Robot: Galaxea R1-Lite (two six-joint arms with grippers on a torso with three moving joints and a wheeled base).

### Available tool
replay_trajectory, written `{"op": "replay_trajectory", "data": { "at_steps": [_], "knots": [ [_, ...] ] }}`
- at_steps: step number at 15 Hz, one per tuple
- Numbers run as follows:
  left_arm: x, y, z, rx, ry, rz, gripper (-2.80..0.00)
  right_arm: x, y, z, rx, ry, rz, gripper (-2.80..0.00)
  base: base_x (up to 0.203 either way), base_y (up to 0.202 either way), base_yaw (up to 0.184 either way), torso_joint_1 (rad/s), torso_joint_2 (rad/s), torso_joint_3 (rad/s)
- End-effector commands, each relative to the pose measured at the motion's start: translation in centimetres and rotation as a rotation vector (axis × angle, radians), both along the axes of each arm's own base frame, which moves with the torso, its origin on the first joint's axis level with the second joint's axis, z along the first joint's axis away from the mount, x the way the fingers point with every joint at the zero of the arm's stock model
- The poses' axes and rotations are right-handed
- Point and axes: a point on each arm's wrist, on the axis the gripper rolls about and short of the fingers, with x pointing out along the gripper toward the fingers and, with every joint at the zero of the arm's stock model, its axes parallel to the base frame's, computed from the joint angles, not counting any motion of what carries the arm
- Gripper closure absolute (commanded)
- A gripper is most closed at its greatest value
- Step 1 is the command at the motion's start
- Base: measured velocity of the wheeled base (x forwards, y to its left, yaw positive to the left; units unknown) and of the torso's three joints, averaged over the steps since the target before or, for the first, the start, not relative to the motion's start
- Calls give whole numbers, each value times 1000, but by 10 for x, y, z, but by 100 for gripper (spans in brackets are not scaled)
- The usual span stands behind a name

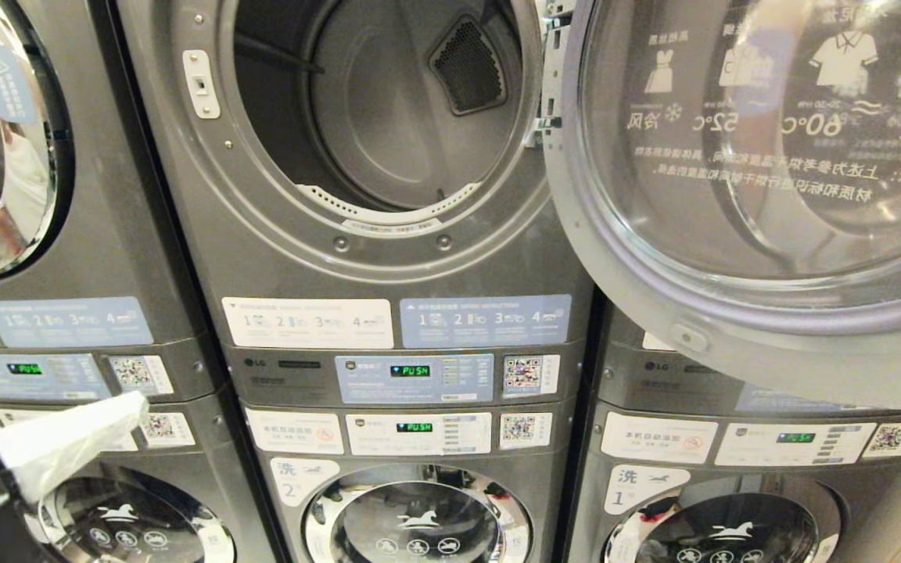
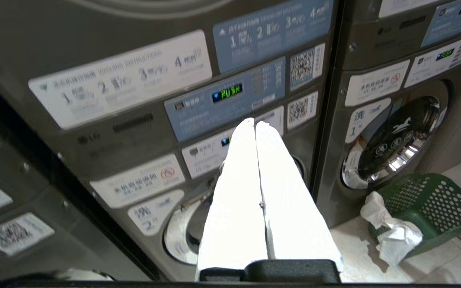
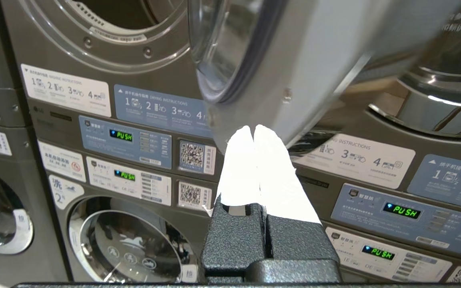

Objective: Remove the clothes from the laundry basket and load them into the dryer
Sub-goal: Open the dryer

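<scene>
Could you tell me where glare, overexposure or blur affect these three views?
Head view: the open dryer door glass carries reflections; the left end effector is washed-out white. Left wrist view: its fingers are blown out, the instruction labels smeared. Right wrist view: the right end effector is overexposed, and the door edge nearby is soft.

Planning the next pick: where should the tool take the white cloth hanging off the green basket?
Grip the white cloth at the bunched fold draped over the green basket rim, coming from above; that part hangs free of the mesh, clear of the floor.
</scene>
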Motion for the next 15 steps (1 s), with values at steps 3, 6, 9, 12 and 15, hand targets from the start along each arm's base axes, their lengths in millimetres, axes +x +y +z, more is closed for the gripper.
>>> {"op": "replay_trajectory", "data": {
  "at_steps": [3, 6, 9, 12, 15],
  "knots": [
    [-20, 4, -15, -3, -11, 34, 0, 22, 0, 5, -2, 47, -7, 0, 0, 0, 0, 0, 0, 0],
    [-27, 6, -25, 7, 7, 70, 0, 55, -2, 19, 4, 42, -98, 0, 0, 0, 0, 0, 0, 0],
    [-52, 11, -40, 22, 82, 126, 0, 91, -6, 42, 25, 33, -234, 0, 0, 0, 0, 0, 0, 0],
    [-92, 17, -55, 6, 179, 148, 0, 112, -7, 47, 20, 56, -296, 0, 0, 0, 0, 0, 0, 0],
    [-133, 23, -65, -3, 274, 173, 0, 122, -8, 46, 18, 59, -314, 0, 0, 0, 0, 0, 0, 0]
  ]
}}
